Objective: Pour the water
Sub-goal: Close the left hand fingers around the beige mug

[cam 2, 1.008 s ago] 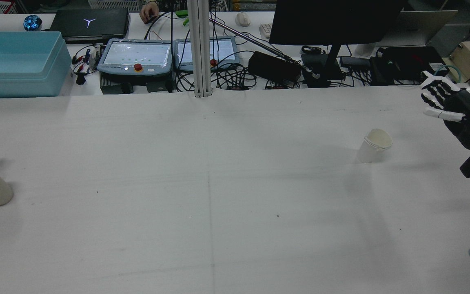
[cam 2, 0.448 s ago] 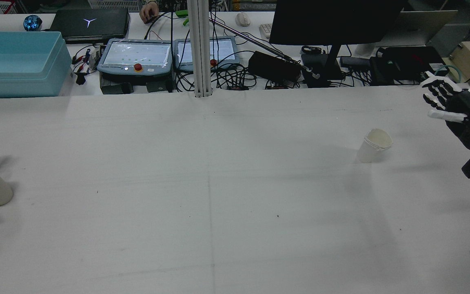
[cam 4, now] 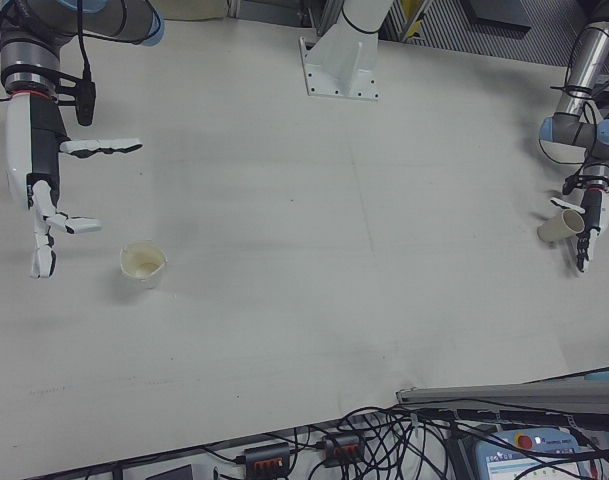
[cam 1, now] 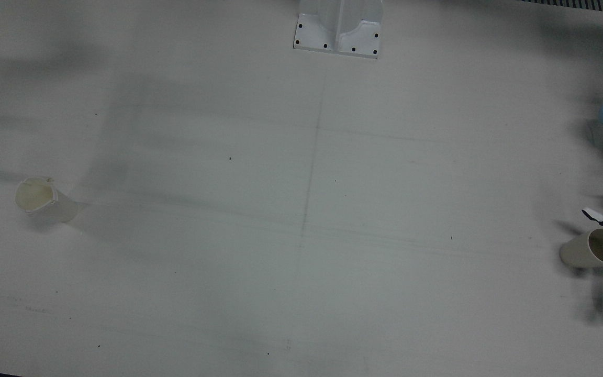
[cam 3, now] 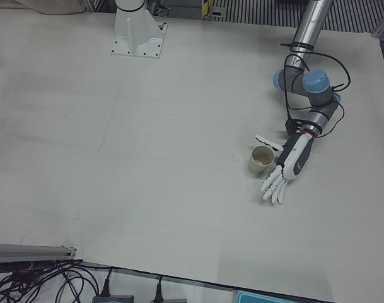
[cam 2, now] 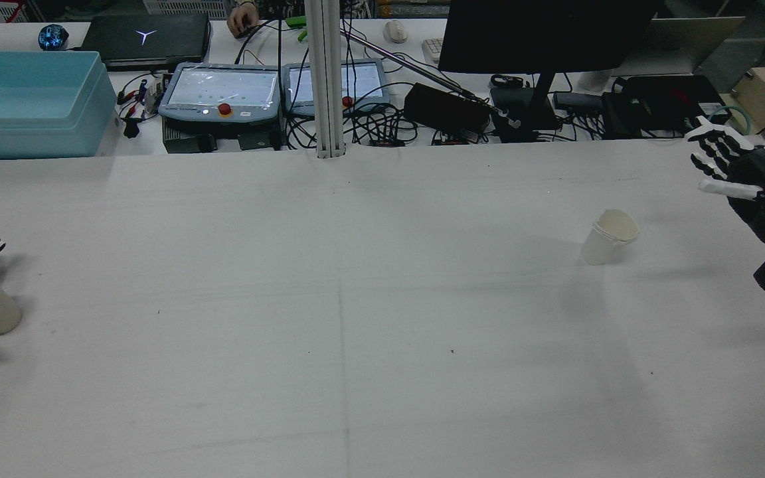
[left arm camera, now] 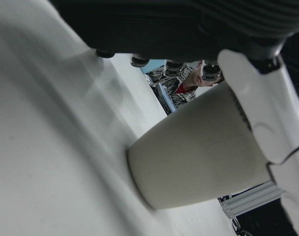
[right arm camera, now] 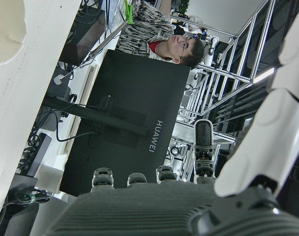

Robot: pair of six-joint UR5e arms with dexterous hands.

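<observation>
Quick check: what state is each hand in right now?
Left hand: open, fingers spread beside the beige cup, not gripping it.
Right hand: open, holding nothing.

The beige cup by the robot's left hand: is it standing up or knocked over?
Standing upright. The beige cup rests on its base on the table, mouth up, beside the open left hand.

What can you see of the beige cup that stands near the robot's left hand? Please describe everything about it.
The beige cup is a plain, matte tapered cup without a handle, looking like paper or plastic. It stands upright on the white table, its open mouth up; nothing shows inside. The left hand is open around it, thumb on one side, the fingers stretched past the other. Whether the hand touches the cup cannot be told.
</observation>
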